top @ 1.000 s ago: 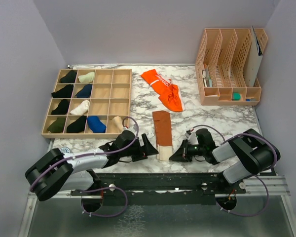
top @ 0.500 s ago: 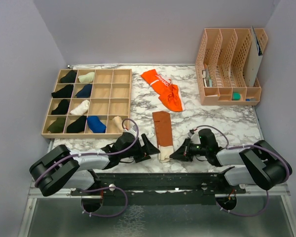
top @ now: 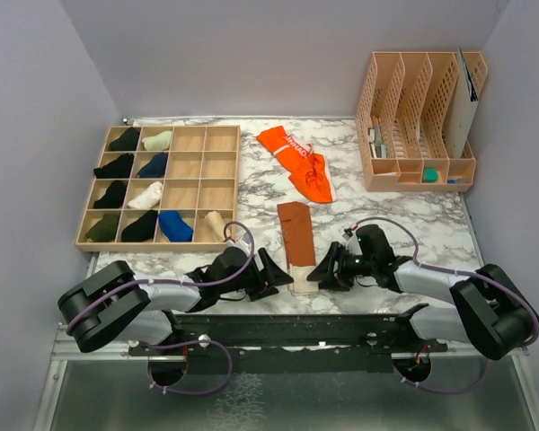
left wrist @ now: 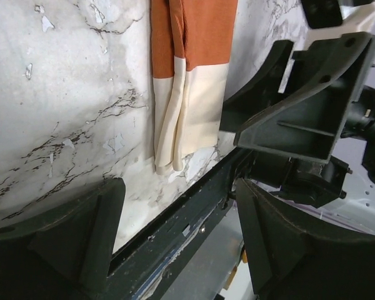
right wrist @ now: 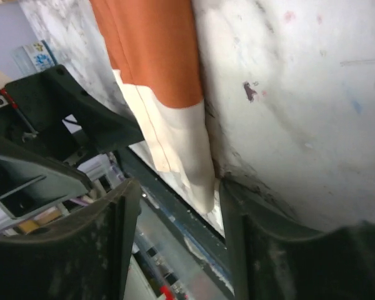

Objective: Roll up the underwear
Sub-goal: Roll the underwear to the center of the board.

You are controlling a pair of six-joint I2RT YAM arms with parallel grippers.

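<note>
The rust-brown underwear [top: 294,229] lies folded into a long strip on the marble, its cream waistband end [top: 301,277] at the table's front edge. It also shows in the left wrist view [left wrist: 194,37] and the right wrist view [right wrist: 150,50]. My left gripper [top: 274,274] [left wrist: 175,244] is open just left of the cream end, with nothing between its fingers. My right gripper [top: 322,274] [right wrist: 175,244] is open just right of that end, and the tip of the cream band is close to one finger [right wrist: 269,237]. The orange underwear [top: 296,162] lies crumpled farther back.
A wooden compartment tray [top: 220,180] with several small fabric bundles stands at the left. A peach file organiser [top: 418,117] stands at the back right. The black rail [top: 296,319] runs right along the table's front edge, under both grippers.
My right gripper was shut and now stands open, and it has lifted slightly off the cream end. My left gripper has narrowed a little and edged towards the strip.
</note>
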